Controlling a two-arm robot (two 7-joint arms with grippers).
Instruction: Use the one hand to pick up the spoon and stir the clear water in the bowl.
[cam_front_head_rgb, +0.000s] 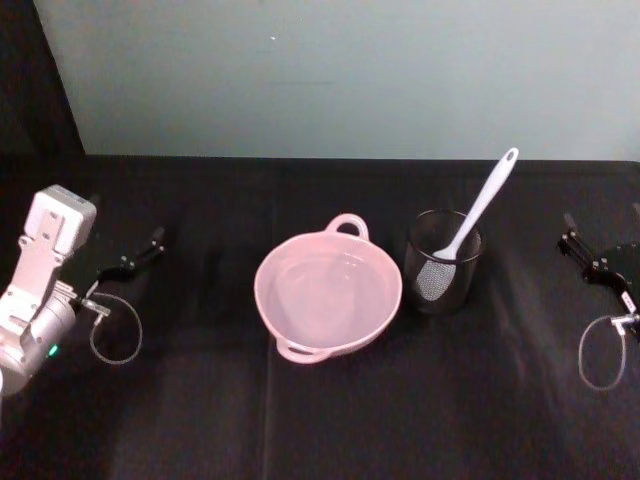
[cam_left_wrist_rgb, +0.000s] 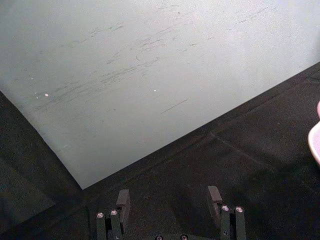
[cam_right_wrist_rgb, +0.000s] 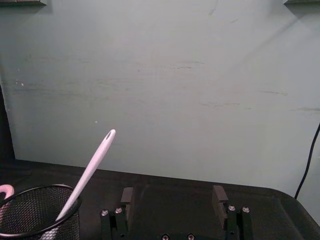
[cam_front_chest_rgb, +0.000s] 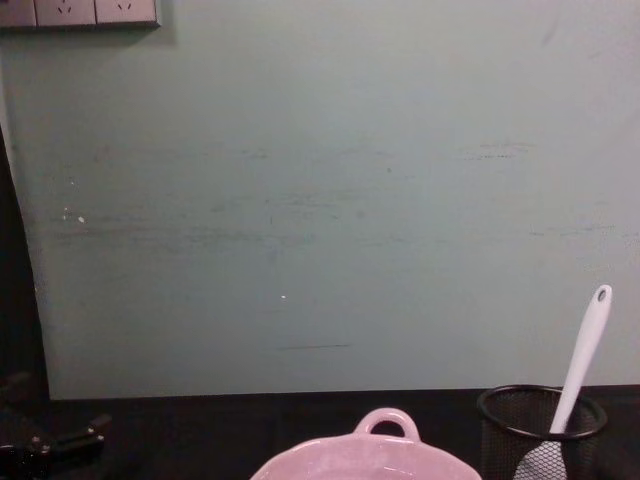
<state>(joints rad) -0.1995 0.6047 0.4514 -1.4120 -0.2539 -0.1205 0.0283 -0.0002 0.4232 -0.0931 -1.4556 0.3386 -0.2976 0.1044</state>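
Observation:
The pale pink bowl (cam_front_head_rgb: 264, 303) sits mid-table with its loop handle at the far rim, and clear water (cam_front_head_rgb: 330, 292) glints faintly inside. To its right the white spoon (cam_front_head_rgb: 478, 208) stands head-down in a black wire-mesh cup (cam_front_head_rgb: 420, 285), handle leaning up and to the right. The chest view shows the bowl (cam_front_chest_rgb: 385, 425) and the spoon (cam_front_chest_rgb: 582, 350) too. My left gripper (cam_front_head_rgb: 135, 250) rests open at the table's left, well away from the bowl. My right gripper (cam_front_head_rgb: 603, 225) is open at the right edge, right of the cup, holding nothing. Its wrist view shows the spoon (cam_right_wrist_rgb: 92, 167) off to one side.
A black cloth covers the table (cam_front_head_rgb: 320, 420). A pale green wall (cam_front_head_rgb: 340, 70) stands behind it. A cable loop (cam_front_head_rgb: 115, 330) hangs by the left wrist and another cable loop (cam_front_head_rgb: 600, 352) by the right. Open cloth lies between the left gripper and the bowl.

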